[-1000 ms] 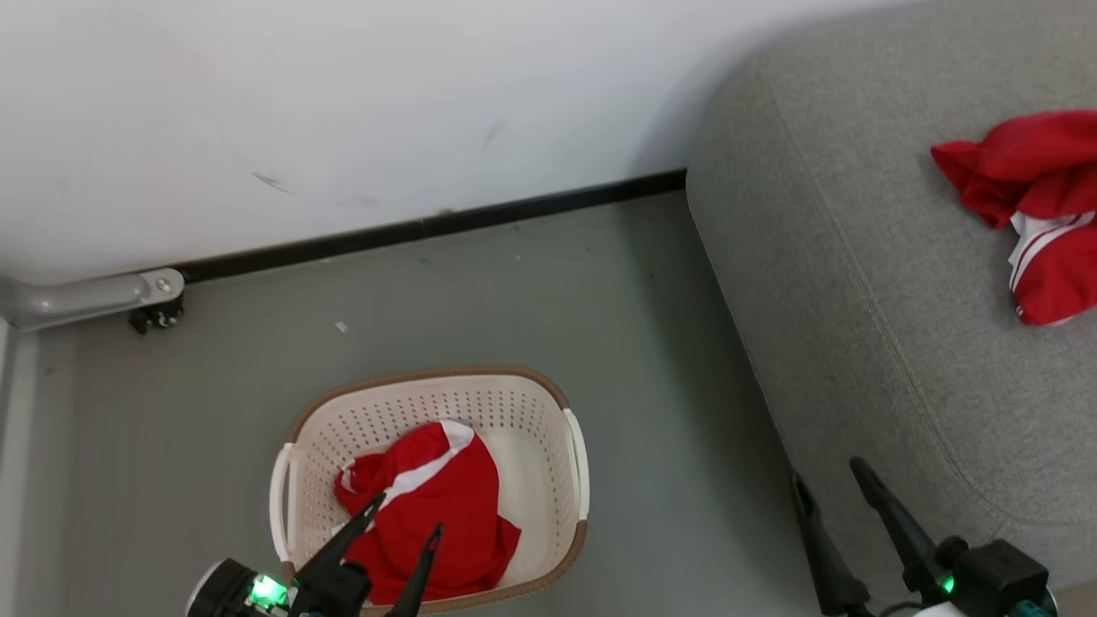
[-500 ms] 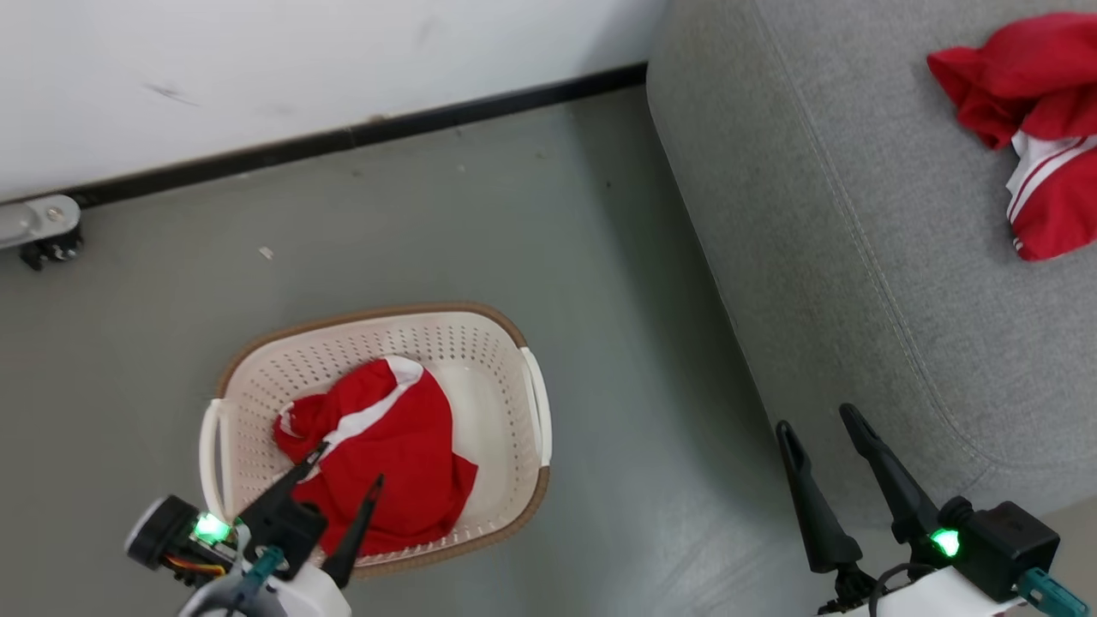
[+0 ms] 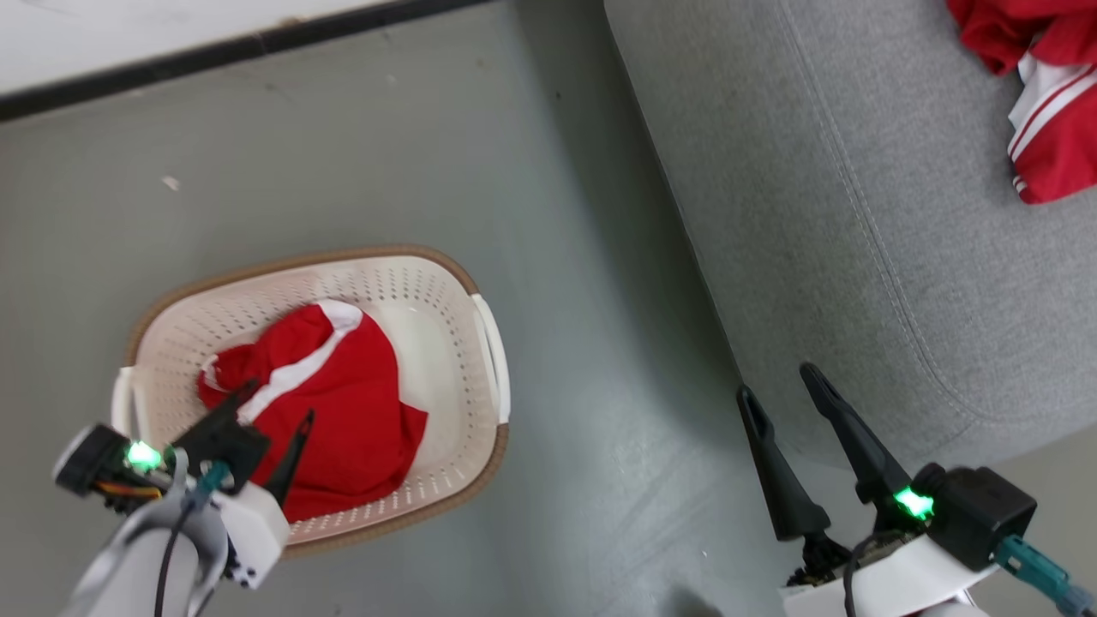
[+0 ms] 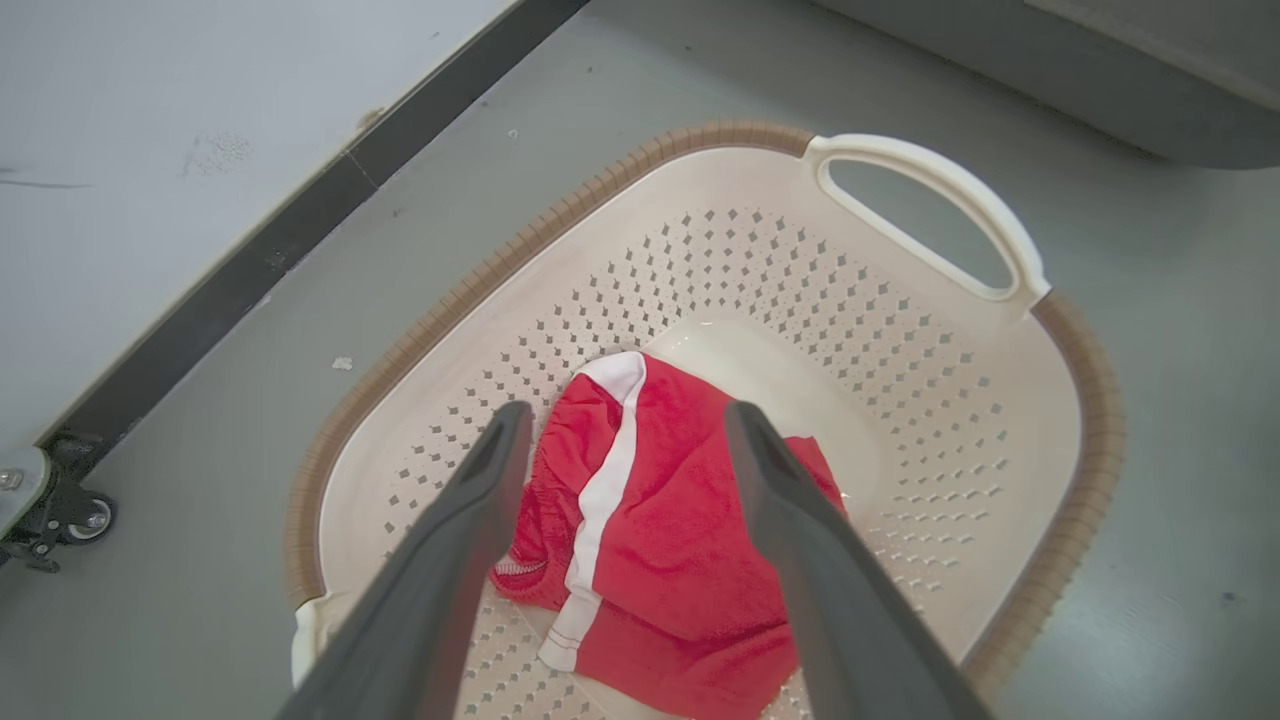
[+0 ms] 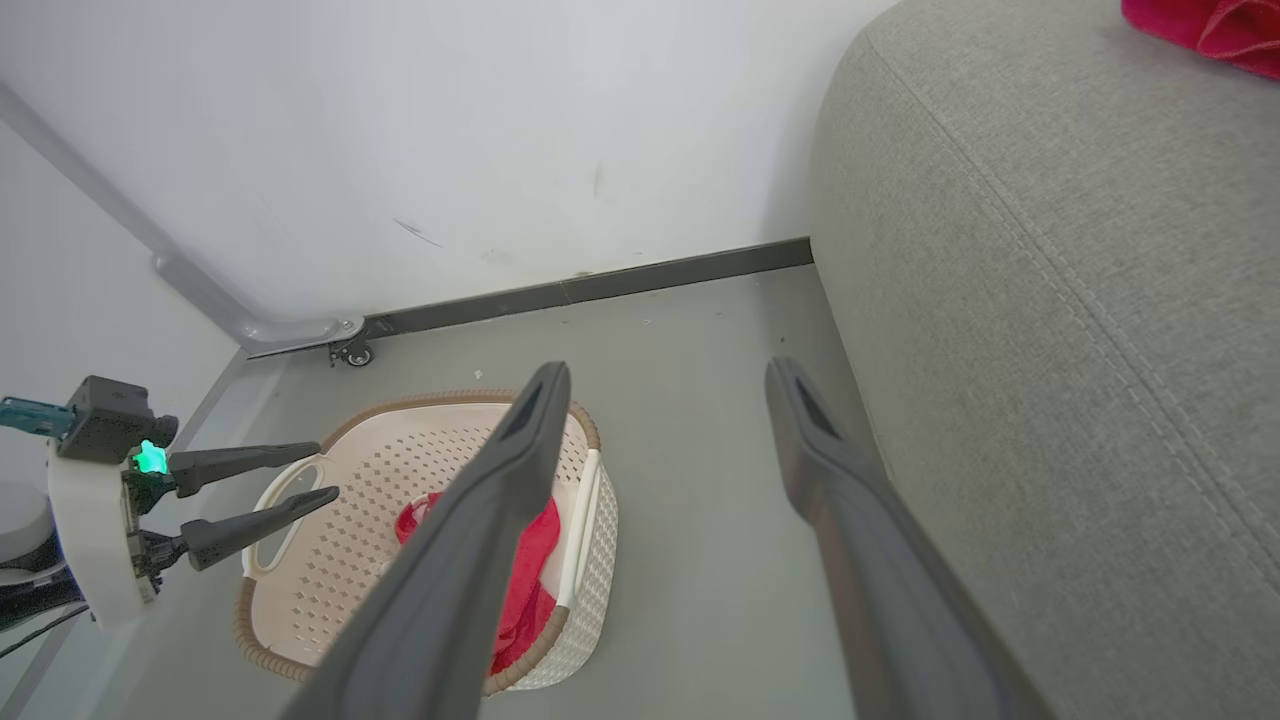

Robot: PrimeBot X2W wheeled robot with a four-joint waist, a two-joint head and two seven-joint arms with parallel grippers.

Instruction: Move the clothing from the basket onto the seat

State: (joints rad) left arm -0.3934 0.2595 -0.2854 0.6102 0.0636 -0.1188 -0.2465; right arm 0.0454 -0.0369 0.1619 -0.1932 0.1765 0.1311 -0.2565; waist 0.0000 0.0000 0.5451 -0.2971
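Change since earlier: head camera has tipped further down, so the whole scene sits higher and more to the left in the head view. Basket, seat and clothes keep their places relative to one another. Left arm hangs over the basket as before.
Left gripper (image 3: 280, 401): fingers spread apart with nothing between them, poised over the near side of the basket and pointing at the red garment. The right wrist view shows it at about rim height, with no contact with the cloth seen.
Right gripper (image 3: 776, 380): fingers spread apart and empty, over the floor (image 3: 583, 343) just beside the seat's rounded corner, well apart from the basket.
Basket (image 3: 433, 296): cream, perforated sides, brown rim band, white side handles. It stands on the floor between the black baseboard (image 3: 214, 56) and the robot, left of the seat.
Red garment (image 4: 680, 500): crumpled in the basket's bottom with a white stripe running across it, towards the left half, leaving bare plastic to its right.
Seat (image 3: 857, 214): grey woven fabric with stitched seams.
Red-and-white clothing (image 3: 1054, 146): bunched on the seat top, partly cut off by the head view's right edge.
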